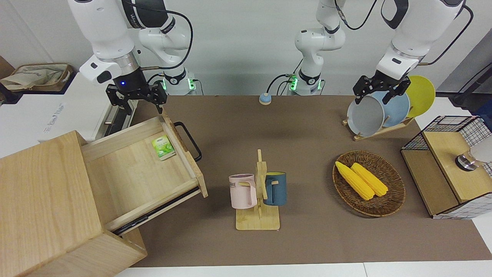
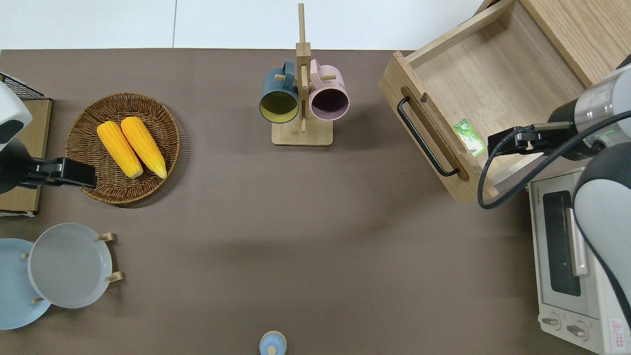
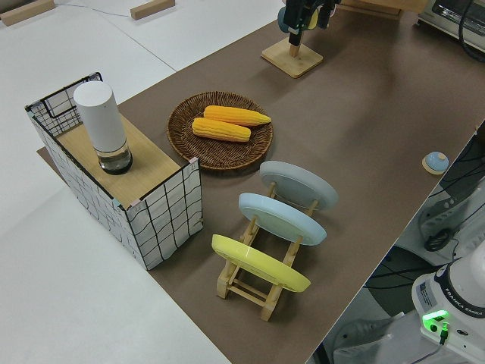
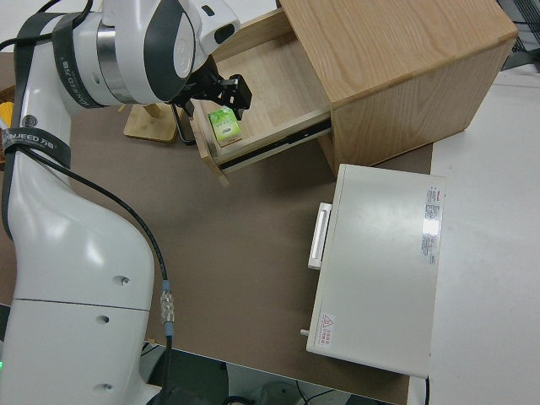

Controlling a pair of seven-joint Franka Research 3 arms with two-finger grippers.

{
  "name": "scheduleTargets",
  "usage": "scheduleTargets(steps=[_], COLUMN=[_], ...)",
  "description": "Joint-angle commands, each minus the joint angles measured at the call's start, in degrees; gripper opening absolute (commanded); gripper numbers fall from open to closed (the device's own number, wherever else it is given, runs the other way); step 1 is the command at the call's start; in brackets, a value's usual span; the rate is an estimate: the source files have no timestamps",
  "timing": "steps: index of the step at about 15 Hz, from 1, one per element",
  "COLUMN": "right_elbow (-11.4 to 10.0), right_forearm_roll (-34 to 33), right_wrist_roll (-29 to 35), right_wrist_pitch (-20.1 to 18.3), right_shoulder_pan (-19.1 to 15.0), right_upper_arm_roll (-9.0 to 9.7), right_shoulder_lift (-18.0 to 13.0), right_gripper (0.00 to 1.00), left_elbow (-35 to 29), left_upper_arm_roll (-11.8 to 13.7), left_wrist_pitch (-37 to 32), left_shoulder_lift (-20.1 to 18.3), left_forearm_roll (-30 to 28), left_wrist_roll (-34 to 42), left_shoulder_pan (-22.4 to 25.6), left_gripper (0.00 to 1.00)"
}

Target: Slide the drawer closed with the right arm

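Drawer [image 1: 146,173] standing pulled out of the cabinet [image 1: 50,207] at the right arm's end; right gripper [image 1: 137,100], fingers spread and empty, hovering over its robot-side corner. Rigid, rail-guided: pushing the front panel [image 2: 434,138] near the handle [image 2: 424,137] should suffice.

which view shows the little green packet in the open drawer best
The front view: the small green packet lies unobstructed in the pale-wood drawer, by its front panel. Overhead and right side views show it partly beside the right arm's gripper; the left side view misses it.

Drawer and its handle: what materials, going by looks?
Drawer: pale wood, visible grain, matte and apparently unpainted; solid or veneer can't be told. Handle: thin black loop, probably painted or coated metal, judging by its slim, even bend.
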Motion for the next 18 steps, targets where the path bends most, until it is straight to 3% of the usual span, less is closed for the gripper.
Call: scheduleTargets(steps=[1, 5, 9, 12, 18], right_elbow=[-0.69, -0.60, -0.51, 0.54, 0.63], right_forearm_roll=[1.45, 1.55, 1.37, 1.45, 1.54], right_wrist_roll=[-1.28, -1.36, -1.63, -1.71, -1.63], right_wrist_pitch=[0.28, 0.10, -3.85, -3.94, -3.94], right_shoulder_pan=[-2.18, -2.28, -2.45, -2.28, -2.28], right_upper_arm_roll=[0.70, 0.79, 0.79, 0.62, 0.79], right_shoulder_lift=[0.16, -0.45, -0.54, -0.54, -0.54], right_gripper=[0.987, 0.987, 0.987, 0.987, 0.985], left_elbow=[1.49, 1.49, 1.49, 1.49, 1.40], left_upper_arm_roll=[-0.37, -0.37, -0.37, -0.37, -0.37], left_wrist_pitch=[-1.13, -1.13, -1.13, -1.13, -1.13], left_shoulder_lift=[0.65, 0.65, 0.65, 0.65, 0.65], left_forearm_roll=[0.98, 0.98, 0.98, 0.98, 0.98], left_wrist_roll=[0.56, 0.56, 0.56, 0.56, 0.56], left_shoulder_pan=[0.22, 0.22, 0.22, 0.22, 0.22], left_gripper=[0.99, 0.99, 0.99, 0.99, 0.99])
